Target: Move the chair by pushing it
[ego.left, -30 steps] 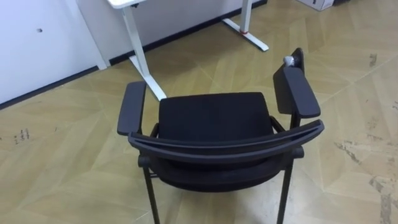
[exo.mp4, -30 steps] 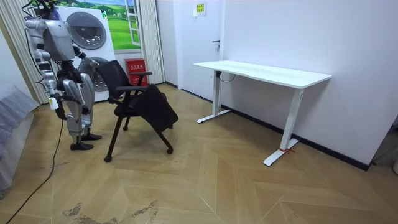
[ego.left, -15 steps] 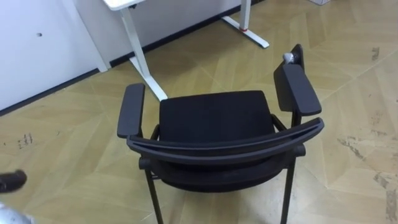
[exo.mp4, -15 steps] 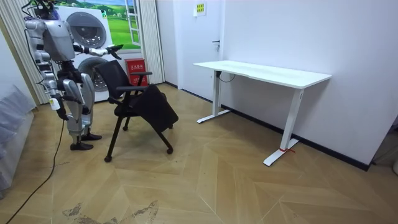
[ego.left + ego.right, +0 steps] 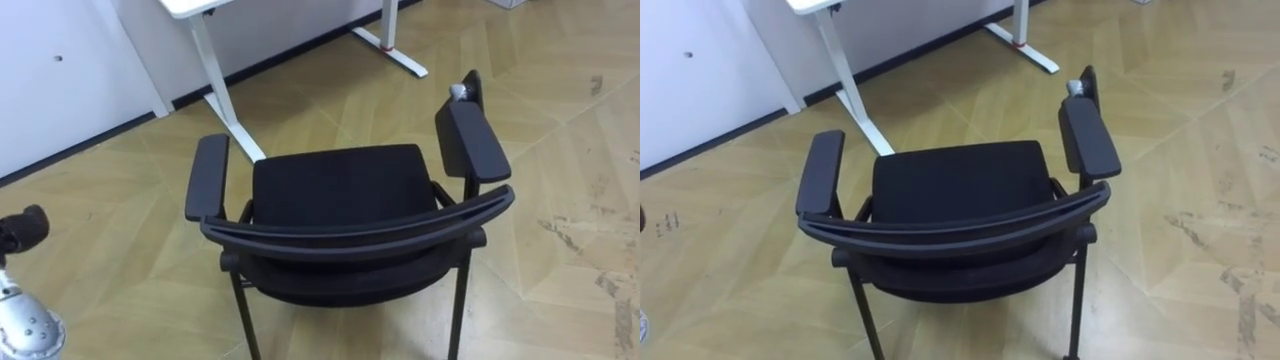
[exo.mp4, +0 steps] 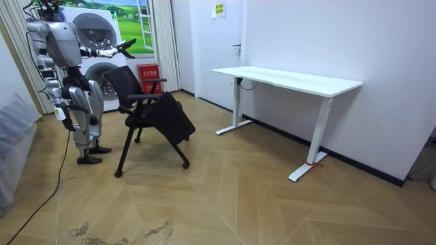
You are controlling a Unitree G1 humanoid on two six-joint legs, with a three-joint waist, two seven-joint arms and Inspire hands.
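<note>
Black chair (image 5: 345, 185) stands with its backrest (image 5: 360, 226) toward the robot, the white table (image 6: 286, 79) well beyond it. Left hand (image 5: 22, 228) hovers left of the chair, apart from it; it is open. Right hand (image 6: 60, 112) hangs behind the chair. This is likely the reach; next, the hands must meet the backrest.

The 2 eye views look down from close behind the chair (image 5: 345, 195). The room view stands far off and sees the same chair at 9 o'clock.
</note>
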